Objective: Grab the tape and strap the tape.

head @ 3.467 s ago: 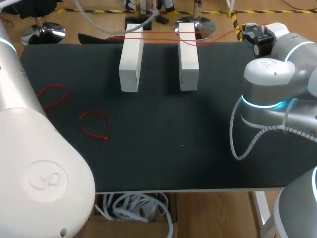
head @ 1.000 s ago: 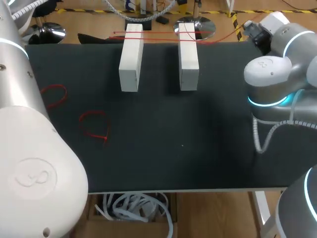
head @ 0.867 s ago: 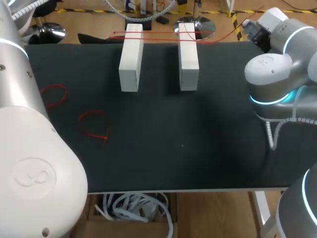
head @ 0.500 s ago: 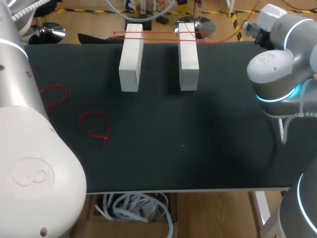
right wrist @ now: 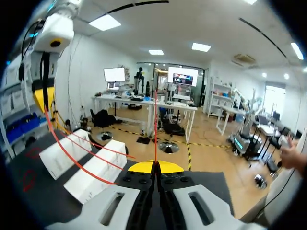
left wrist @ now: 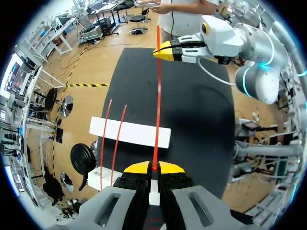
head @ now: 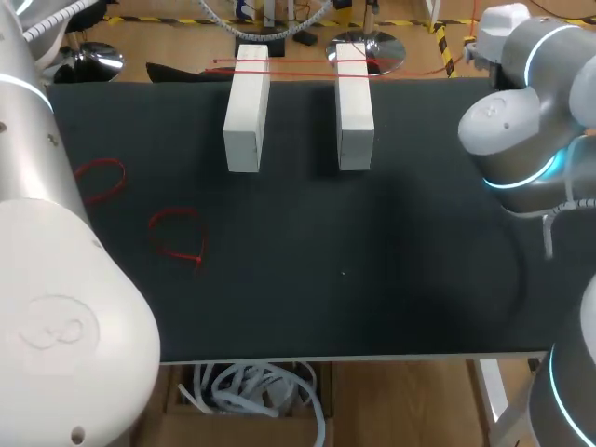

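Observation:
A long red tape [left wrist: 157, 96] hangs in a slack curve between my two grippers. In the left wrist view my left gripper [left wrist: 154, 167] is shut on one end, and the tape runs straight ahead to my right gripper [left wrist: 163, 51], which hangs above the mat's far side. The right wrist view shows my right gripper [right wrist: 155, 166] shut on the tape [right wrist: 156, 129], with my left gripper [right wrist: 43, 103] off to the side above the blocks. More red strands [head: 298, 65] lie across the far ends of two white blocks [head: 246, 107] [head: 354, 102]. Only my right gripper shows in the head view.
Two closed red tape loops [head: 100, 177] [head: 177, 233] lie on the left part of the black mat [head: 326, 279]. My left arm's white body [head: 56, 317] fills the near left corner, and my right arm's joints [head: 512, 121] stand over the mat's right edge.
My right arm's wrist has swung up and toward the far right corner, and its hanging cable has shifted right. The blocks, strands and loops have stayed put.

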`<move>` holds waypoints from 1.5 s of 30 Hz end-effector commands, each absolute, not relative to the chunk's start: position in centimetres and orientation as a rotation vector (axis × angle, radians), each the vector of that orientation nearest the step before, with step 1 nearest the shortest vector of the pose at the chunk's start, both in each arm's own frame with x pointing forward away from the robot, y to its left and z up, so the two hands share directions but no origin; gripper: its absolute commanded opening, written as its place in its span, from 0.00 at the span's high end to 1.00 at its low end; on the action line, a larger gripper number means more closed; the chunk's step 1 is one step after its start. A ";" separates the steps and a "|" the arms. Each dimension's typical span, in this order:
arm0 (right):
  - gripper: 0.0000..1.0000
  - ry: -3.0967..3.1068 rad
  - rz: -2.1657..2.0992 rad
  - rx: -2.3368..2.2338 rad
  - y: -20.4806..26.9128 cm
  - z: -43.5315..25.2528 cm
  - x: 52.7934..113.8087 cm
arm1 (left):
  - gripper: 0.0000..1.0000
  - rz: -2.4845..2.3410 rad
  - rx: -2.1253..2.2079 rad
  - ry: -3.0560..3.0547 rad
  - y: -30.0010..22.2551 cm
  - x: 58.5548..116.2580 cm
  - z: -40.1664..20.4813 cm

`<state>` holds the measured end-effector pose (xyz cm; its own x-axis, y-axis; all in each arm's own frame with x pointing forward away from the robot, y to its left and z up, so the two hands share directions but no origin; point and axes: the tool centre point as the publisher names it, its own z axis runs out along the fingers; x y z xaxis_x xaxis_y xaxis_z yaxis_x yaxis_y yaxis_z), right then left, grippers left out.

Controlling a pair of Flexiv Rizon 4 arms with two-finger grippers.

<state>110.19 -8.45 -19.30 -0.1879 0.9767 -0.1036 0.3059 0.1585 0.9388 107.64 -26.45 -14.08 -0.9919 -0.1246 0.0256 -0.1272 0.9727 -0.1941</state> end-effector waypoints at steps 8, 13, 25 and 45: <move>1.00 1.755 0.713 1.016 -8.3 -18.7 110.5 | 1.00 0.302 0.200 -3.107 -26.5 107.7 -14.0; 1.00 1.772 0.702 0.986 -8.0 -18.9 110.5 | 1.00 0.302 0.200 -3.107 -26.5 107.7 -14.0; 1.00 1.841 0.613 0.844 -7.7 -18.9 110.7 | 1.00 0.302 0.200 -3.107 -26.5 107.7 -14.0; 1.00 1.914 0.521 0.632 -6.6 -19.0 110.6 | 1.00 0.302 0.200 -3.107 -26.5 107.7 -14.0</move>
<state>110.64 -6.77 -19.38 -0.3467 0.6348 -0.6905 0.1790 0.7674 0.6156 107.64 -26.42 -14.09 -0.9919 -0.1245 0.0255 -0.1270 0.9726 -0.1947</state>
